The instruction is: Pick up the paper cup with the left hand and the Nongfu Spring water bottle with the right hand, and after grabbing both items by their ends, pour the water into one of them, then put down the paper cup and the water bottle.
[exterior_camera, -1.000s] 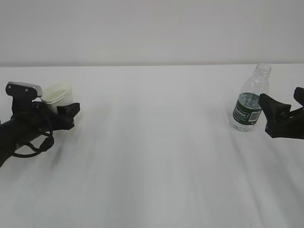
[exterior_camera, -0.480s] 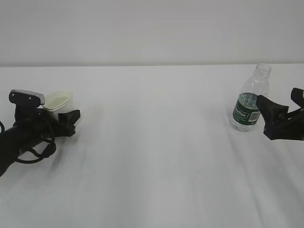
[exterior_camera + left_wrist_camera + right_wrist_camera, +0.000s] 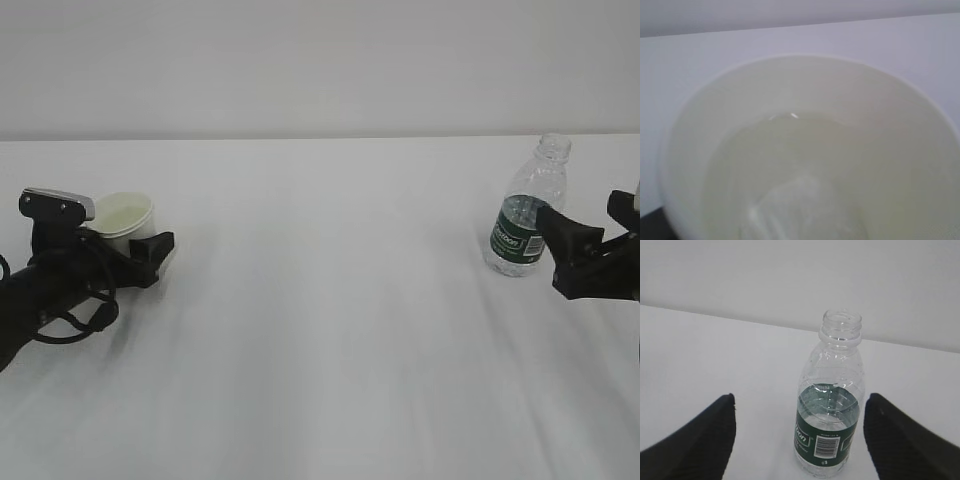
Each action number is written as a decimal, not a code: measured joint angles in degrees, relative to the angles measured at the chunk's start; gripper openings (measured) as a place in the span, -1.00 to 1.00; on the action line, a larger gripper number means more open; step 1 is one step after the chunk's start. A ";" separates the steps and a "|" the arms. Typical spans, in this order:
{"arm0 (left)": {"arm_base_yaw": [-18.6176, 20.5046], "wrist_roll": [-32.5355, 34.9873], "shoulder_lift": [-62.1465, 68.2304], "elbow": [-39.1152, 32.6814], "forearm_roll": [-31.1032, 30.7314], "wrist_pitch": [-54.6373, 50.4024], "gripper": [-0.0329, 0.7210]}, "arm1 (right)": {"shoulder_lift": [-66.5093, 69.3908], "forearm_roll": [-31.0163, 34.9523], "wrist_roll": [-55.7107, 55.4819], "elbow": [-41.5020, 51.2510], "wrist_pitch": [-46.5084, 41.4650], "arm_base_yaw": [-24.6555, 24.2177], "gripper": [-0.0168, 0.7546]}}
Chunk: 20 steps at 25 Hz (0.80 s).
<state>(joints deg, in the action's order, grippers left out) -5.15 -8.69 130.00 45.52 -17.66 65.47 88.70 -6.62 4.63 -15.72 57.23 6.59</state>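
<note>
The paper cup (image 3: 124, 213) stands upright on the white table at the left. In the left wrist view the paper cup (image 3: 805, 150) fills the frame, and clear water (image 3: 790, 165) lies in its bottom. My left gripper (image 3: 137, 236) is open around the cup's lower part. One black finger (image 3: 158, 246) shows on the near side and the other is hidden behind the cup. The Nongfu Spring water bottle (image 3: 528, 215) stands uncapped at the right, about half full. My right gripper (image 3: 585, 235) is open just right of it. In the right wrist view the bottle (image 3: 832, 410) stands ahead of the right gripper (image 3: 800, 402), touching neither fingertip.
A bare white table (image 3: 330, 330) runs between the two arms to a pale wall behind. Loose black cables (image 3: 70, 310) hang from the left arm near the table's left edge.
The left jaws have spread, and the cup has gone from tilted to upright on the table. The right gripper has sunk slightly beside the bottle.
</note>
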 joint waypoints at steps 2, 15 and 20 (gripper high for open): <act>0.00 0.00 0.00 0.00 0.00 0.00 0.69 | 0.00 -0.10 -0.20 0.00 -0.12 0.00 0.59; 0.00 0.00 -4.61 -4.09 0.02 0.10 0.72 | 0.00 -0.32 -0.34 0.00 -0.15 0.00 0.59; 0.00 0.00 -6.20 -7.12 0.13 0.10 0.71 | 0.00 -0.32 -0.73 0.00 -0.15 0.00 0.59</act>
<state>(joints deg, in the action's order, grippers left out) -5.15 -8.69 123.80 38.40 -17.53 65.57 88.70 -6.94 3.90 -15.72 57.08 6.59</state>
